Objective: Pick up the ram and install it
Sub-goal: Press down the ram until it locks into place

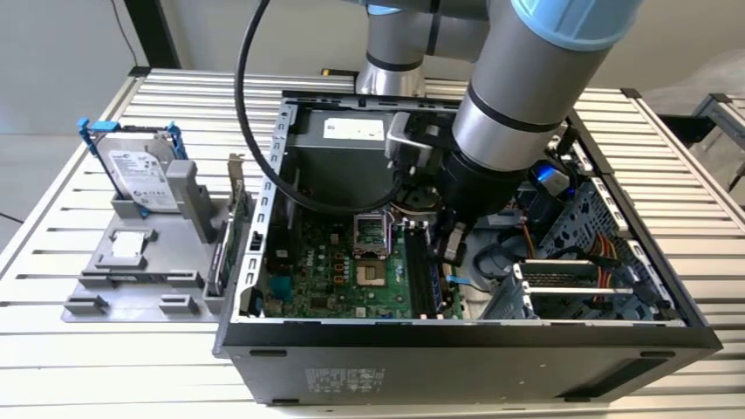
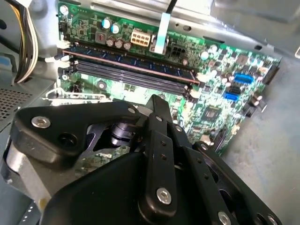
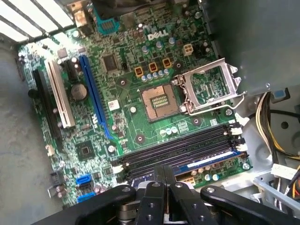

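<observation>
The ram is a long dark stick lying along the memory slot nearest the motherboard's edge, between white end latches. In the first wrist view the ram shows a bluish label strip beside several empty black slots. My gripper hangs just above that end of the slots, its two black fingers together with nothing between them. In the second wrist view the gripper sits a short way off the ram. The exterior view has the gripper low inside the open computer case. I cannot tell whether it touches the stick.
A silver hard drive with blue rails stands in a grey fixture at the exterior view's left, beside an upright card. The open CPU socket, coloured cables and the case walls crowd the gripper.
</observation>
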You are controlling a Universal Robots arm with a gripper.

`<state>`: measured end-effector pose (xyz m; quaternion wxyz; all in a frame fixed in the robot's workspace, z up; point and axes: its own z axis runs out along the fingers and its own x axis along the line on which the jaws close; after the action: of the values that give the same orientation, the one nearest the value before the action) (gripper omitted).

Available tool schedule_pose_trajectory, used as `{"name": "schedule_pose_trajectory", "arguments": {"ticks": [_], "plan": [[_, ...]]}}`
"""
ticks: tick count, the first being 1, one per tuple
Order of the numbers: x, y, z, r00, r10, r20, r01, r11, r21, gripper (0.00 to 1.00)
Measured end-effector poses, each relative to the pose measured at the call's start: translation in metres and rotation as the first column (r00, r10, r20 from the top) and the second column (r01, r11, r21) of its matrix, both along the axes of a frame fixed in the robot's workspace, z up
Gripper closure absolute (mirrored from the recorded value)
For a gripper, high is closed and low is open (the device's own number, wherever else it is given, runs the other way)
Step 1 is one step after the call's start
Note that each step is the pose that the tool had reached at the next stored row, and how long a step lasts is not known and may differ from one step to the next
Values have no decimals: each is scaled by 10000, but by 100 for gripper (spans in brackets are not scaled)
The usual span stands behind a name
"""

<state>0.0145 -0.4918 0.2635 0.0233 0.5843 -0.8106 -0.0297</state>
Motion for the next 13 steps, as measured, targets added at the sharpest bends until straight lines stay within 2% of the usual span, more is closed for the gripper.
{"name": "schedule_pose_trajectory", "arguments": {"ticks": [4,6,8,13], "plan": [[0,7,-4,9991,288,296,-288,9996,-2,100],[0,12,-7,9983,429,395,-429,9991,-7,100],[0,17,-10,9974,577,436,-577,9983,-6,100],[0,27,-15,9942,975,448,-975,9952,-9,100]]}}
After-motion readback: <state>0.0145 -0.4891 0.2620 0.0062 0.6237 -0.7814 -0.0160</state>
